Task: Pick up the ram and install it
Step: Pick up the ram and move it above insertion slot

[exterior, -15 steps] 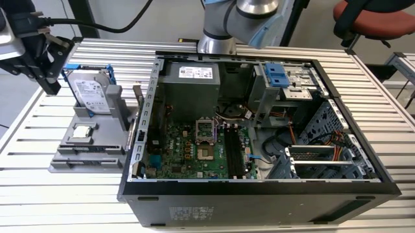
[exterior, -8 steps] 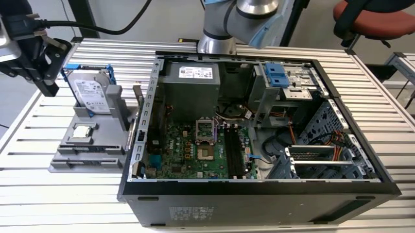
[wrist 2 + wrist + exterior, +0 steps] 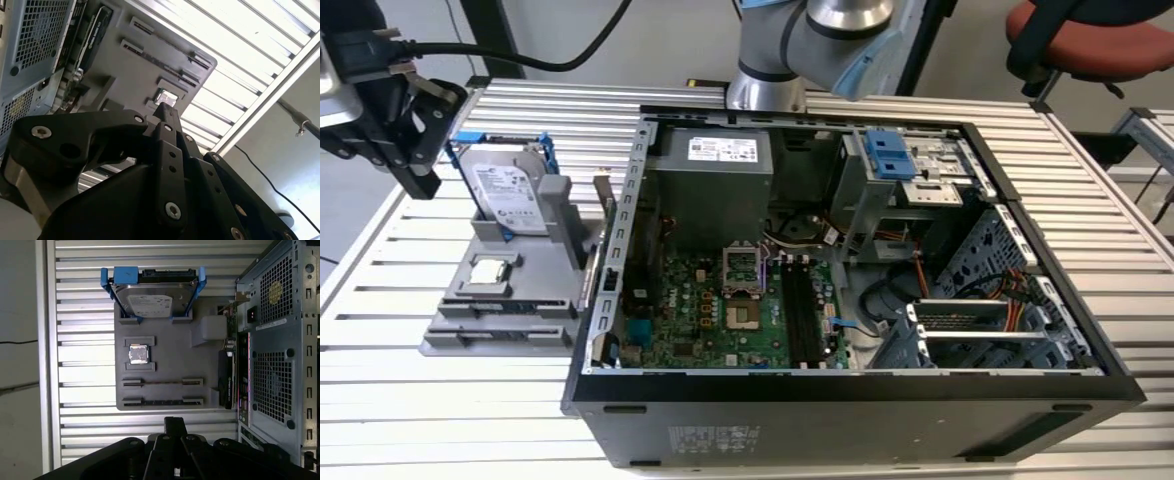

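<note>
Tool (image 3: 419, 183) hangs over the tabletop (image 3: 454, 420) at the exterior view's left, high above the holder's clip rows and apart from them. Its fingers (image 3: 175, 424) look pressed together in both wrist views, with nothing between them. Open PC case (image 3: 854, 400) lies on its side mid-tabletop with the green motherboard (image 3: 720, 310) exposed; its black slots (image 3: 803, 310) are at the board's edge toward the exterior view's right. Grey parts holder (image 3: 165, 365) sits on the slats against the case, on the exterior view's left. Silver hard drive (image 3: 150, 300) in a blue frame stands at one end of the holder. Black expansion card (image 3: 225, 382) stands on edge along the holder's case side. Small square processor chip (image 3: 138, 354) sits in its pocket mid-holder. The ram (image 3: 162, 382) stands on edge in the holder, in the clip row next to the chip, well apart from the tool. The next row out has a dark strip too; cannot tell whether that is a stick or a bare groove.
</note>
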Controlling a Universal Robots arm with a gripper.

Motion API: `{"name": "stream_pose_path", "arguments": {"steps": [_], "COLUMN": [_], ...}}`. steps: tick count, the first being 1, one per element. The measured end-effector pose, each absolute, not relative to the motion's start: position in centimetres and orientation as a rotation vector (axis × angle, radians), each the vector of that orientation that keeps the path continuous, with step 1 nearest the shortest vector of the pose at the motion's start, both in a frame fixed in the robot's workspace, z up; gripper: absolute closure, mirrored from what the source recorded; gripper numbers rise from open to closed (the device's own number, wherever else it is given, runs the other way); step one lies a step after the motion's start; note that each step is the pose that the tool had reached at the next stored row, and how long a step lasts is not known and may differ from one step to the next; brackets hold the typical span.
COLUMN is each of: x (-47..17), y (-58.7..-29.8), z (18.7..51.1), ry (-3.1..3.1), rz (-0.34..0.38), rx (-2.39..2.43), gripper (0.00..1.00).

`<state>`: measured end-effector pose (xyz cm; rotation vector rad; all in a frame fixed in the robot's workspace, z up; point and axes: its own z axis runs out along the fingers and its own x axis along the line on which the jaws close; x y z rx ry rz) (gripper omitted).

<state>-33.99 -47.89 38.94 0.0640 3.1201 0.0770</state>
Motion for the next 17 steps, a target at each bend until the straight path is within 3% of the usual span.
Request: {"name": "stream_pose_path", "arguments": {"steps": [17], "x": [-34.00], "y": [-47.89], "z": [38.96], "ry": [3.121], "rz": [0.078], "rx": [-0.140], "gripper": [1.00]}}
